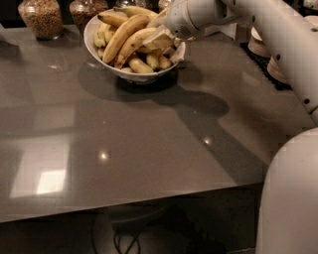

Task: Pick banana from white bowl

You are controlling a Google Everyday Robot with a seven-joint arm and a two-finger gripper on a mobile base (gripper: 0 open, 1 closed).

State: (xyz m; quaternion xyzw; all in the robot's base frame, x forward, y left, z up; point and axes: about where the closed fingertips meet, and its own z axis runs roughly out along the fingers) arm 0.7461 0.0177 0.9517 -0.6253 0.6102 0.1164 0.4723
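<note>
The white bowl [130,74] stands at the back of the grey table [149,144], heaped with several yellow bananas [121,37]. My gripper [164,40] is down in the right side of the bowl, right against the bananas lying there. The white wrist and forearm [198,15] reach in from the upper right and hide the bowl's far right rim. Whether any banana is held cannot be made out.
Two glass jars [42,17] [84,12] of dark grains stand behind the bowl at the left. Stacked small dishes [261,44] sit at the right on a dark mat. My white body [290,198] fills the lower right corner. The table's front edge runs along the bottom.
</note>
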